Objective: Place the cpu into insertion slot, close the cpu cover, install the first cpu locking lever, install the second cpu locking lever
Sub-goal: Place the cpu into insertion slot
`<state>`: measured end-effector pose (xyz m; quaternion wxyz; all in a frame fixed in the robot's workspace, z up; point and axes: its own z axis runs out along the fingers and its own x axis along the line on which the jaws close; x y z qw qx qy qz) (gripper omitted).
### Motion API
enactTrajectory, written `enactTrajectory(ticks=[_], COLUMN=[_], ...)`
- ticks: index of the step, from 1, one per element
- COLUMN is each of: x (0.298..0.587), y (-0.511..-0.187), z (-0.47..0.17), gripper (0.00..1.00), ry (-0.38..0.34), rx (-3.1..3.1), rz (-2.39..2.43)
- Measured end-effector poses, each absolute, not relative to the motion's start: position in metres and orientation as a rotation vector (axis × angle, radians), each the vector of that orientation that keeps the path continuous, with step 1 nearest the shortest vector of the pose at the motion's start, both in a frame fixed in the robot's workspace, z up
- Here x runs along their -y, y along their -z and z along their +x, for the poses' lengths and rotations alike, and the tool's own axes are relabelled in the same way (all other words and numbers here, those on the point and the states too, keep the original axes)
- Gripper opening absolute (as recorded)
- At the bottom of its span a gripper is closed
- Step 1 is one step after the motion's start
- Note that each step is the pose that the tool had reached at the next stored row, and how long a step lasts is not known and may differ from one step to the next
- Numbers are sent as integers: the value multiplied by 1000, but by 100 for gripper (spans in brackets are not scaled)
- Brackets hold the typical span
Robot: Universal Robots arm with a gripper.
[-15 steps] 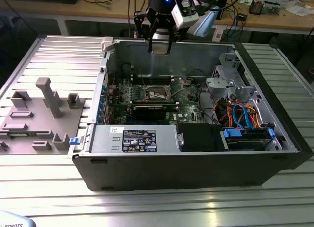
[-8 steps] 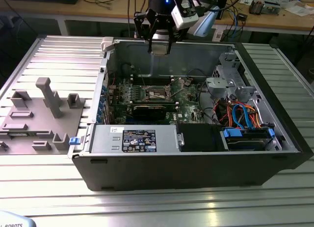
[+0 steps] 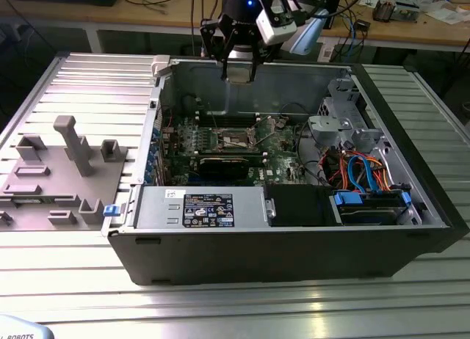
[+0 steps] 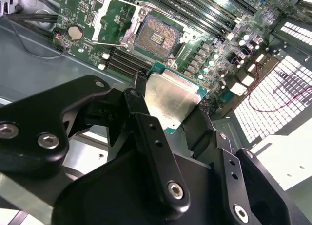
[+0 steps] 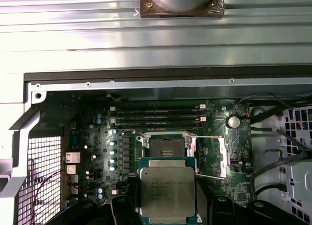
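gripper (image 4: 170, 108): jaws clenched on the cpu (image 5: 167, 191), one finger against each of two opposite edges.
cpu: between the jaws, silvery top face turned toward both wrist views, held clear of the green board.
insertion slot (image 5: 165, 146): below and just ahead of the jaws, apart from the cpu, dark centre exposed.
cpu cover (image 4: 104, 10): swung open, lying just beside the insertion slot, off to one side of the jaws.
computer case (image 3: 294, 243): open side up, with the jaws hanging above its interior near the back wall in the exterior view.
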<state>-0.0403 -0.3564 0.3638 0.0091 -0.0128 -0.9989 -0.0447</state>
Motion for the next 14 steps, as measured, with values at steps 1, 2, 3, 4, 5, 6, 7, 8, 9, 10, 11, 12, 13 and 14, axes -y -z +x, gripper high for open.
enactTrajectory(ticks=[1,2,3,4,5,6,7,8,9,10,11,12,13,14], x=[356,356,356,356,356,356,356,356,356,356,356,356,356,356], y=[-364,-364,-363,-363,-362,-362,-362,-361,-361,-361,-361,-360,-359,-359], z=[-40,-40,-40,-40,-40,-40,-40,-40,-40,-40,-40,-40,-40,-40], gripper=[55,55,55,55,55,55,55,55,55,55,55,55,55,55], ry=[140,140,140,140,140,140,140,140,140,140,140,140,140,140], rx=[3120,3120,3120,3120,3120,3120,3120,3120,3120,3120,3120,3120,3120,3120], rz=[-40,-40,-40,-40,-40,-40,-40,-40,-40,-40,-40,-40,-40,-40])
